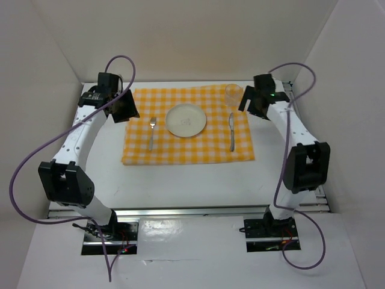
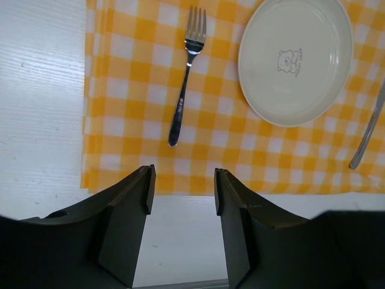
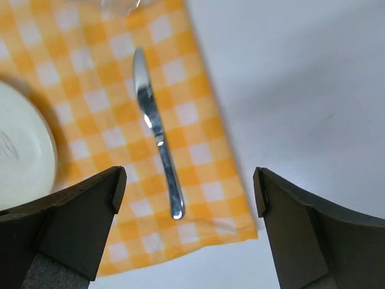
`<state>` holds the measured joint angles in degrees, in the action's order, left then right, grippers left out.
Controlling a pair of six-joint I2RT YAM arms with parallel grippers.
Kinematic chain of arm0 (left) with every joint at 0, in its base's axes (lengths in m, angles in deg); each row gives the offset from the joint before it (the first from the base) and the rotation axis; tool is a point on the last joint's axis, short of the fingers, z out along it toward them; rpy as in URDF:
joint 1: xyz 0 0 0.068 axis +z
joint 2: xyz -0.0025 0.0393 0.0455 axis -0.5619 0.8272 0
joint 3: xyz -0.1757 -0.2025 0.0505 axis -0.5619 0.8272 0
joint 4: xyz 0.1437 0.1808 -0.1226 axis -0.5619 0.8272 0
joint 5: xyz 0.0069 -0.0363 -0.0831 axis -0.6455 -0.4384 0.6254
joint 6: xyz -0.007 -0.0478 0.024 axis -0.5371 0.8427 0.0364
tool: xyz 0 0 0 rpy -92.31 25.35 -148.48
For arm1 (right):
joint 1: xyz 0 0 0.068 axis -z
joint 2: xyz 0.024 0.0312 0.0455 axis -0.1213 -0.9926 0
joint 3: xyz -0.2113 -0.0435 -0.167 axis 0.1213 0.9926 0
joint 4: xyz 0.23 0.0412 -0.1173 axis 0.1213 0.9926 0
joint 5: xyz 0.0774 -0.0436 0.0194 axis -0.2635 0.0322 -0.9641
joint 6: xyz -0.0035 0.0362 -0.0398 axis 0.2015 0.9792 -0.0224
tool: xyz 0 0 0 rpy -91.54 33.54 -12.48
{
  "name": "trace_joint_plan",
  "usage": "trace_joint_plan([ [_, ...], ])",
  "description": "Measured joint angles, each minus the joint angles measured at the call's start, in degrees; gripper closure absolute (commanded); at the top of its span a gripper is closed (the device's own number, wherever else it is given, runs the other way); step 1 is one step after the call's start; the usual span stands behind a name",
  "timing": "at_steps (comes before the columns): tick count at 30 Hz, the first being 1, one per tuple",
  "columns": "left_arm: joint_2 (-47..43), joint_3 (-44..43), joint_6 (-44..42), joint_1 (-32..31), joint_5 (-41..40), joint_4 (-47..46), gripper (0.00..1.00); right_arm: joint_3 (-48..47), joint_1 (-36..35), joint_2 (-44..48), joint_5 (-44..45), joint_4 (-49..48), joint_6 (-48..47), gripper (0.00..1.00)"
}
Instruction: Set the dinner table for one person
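White desk (image 1: pixel 180 180) lies bare in front of the yellow checked cloth (image 1: pixel 186 153) and along both its side edges. At the cloth's centre sits a plate (image 1: pixel 186 120), only a small bear print on its face. A fork (image 1: pixel 152 132) lies on the cloth's left part and a knife (image 1: pixel 231 131) on its right. A clear glass (image 1: pixel 233 93) stands at the far right corner, contents unclear. The left hand (image 2: pixel 180 180) hovers by the far left corner, partly apart, holding nothing. The right hand (image 3: pixel 187 183), by the right edge, is spread wide and empty.
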<state>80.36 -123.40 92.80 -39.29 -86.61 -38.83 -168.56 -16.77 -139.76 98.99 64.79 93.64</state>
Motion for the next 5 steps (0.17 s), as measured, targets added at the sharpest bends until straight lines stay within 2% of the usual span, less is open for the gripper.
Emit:
trace_joint_plan([
  [5, -4.37, 3.32, -0.11, 0.0, 2.82, -2.89, 0.38, 5.77, 6.51, 9.51, 0.04, -0.37, 4.11, 0.0],
])
